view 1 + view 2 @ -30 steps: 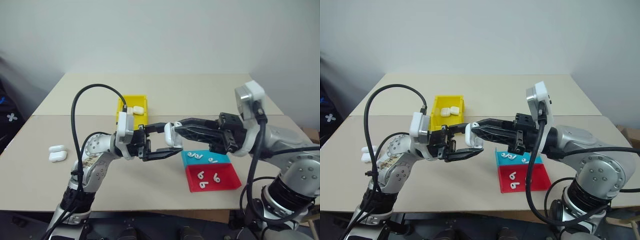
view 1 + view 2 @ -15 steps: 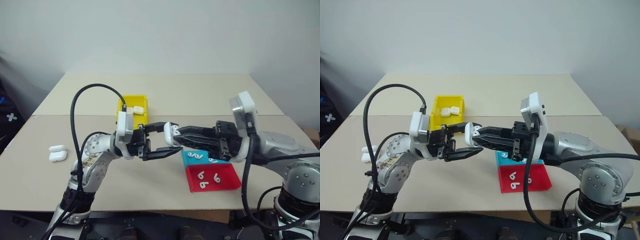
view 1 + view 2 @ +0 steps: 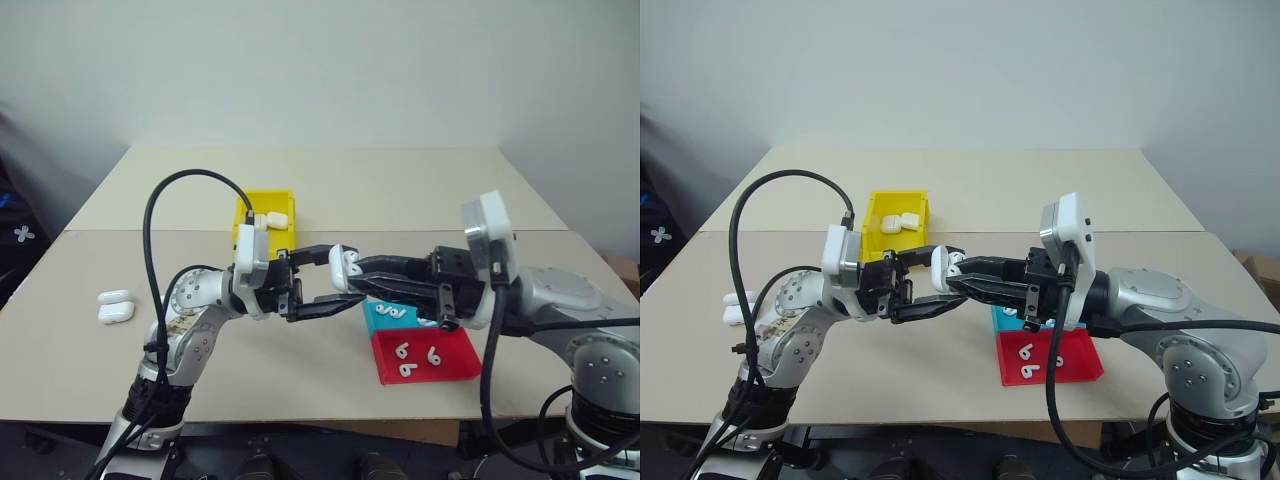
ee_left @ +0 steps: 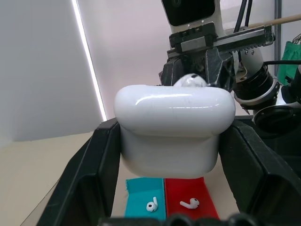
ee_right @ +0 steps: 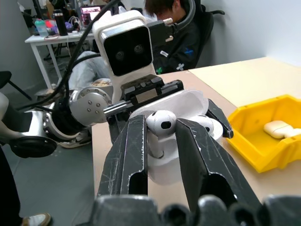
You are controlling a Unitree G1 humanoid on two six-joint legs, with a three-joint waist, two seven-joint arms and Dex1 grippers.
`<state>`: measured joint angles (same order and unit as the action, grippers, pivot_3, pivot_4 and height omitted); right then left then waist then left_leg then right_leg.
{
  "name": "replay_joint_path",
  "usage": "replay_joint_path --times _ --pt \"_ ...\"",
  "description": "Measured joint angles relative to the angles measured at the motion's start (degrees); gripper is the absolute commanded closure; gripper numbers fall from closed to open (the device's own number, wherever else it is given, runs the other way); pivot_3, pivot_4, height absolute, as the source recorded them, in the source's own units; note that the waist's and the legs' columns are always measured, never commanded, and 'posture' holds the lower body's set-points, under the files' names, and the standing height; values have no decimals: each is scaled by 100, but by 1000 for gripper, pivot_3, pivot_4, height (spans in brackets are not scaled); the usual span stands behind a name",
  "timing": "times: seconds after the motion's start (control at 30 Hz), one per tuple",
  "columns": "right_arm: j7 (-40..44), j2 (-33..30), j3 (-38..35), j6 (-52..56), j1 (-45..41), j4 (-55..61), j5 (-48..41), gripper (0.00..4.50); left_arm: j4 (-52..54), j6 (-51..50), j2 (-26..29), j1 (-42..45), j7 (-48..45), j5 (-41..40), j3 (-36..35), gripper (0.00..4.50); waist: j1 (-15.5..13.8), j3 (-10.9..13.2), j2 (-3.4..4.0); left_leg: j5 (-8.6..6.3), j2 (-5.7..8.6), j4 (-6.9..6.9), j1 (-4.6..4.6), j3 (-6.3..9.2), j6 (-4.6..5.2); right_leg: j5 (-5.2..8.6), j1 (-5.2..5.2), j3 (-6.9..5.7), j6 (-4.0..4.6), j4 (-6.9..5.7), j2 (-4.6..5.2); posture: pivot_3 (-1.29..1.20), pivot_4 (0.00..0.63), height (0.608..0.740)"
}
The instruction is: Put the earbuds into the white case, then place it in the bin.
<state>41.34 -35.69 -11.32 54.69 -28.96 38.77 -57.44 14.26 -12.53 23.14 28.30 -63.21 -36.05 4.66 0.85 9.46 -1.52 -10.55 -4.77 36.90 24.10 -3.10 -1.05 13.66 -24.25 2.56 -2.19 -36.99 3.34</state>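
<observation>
Since a second ago the right gripper (image 5: 162, 136) has rolled and dipped slightly; it pinches an earbud (image 5: 160, 123) over the open white case (image 4: 174, 129), which the left gripper (image 3: 322, 283) clamps at frame centre. Behind, upper left of centre, the yellow bin (image 3: 266, 222) holds finished cases. More earbuds lie on the blue tray (image 3: 410, 317) and red tray (image 3: 425, 357), lower right.

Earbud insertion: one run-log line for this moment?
left gripper: shut on white case, lid open | right gripper: shut on earbud, at case mouth, not seated | bin: two cases inside
</observation>
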Motion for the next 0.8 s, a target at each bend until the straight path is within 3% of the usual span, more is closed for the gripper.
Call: replay_joint_path --times 0.27,0.33,0.8 --pt "97 -250 181 -406 89 9 116 3478 -26 7 -33 -1 9 17 -2 1700 -1 0 -1 0 0 0 0 0 0 0 0 0 0 1 0 0 150 740" --pt "134 -329 197 -486 107 26 142 3031 -26 14 -55 -2 2 20 -1 1700 -4 0 -1 0 0 0 1 0 0 0 1 0 0 4 0 0 150 740" --pt "215 -598 313 -779 288 39 271 3031 -165 143 -72 -20 -51 72 -2 1700 -6 1 -2 0 0 0 1 0 0 0 1 0 -1 7 1 0 150 740"
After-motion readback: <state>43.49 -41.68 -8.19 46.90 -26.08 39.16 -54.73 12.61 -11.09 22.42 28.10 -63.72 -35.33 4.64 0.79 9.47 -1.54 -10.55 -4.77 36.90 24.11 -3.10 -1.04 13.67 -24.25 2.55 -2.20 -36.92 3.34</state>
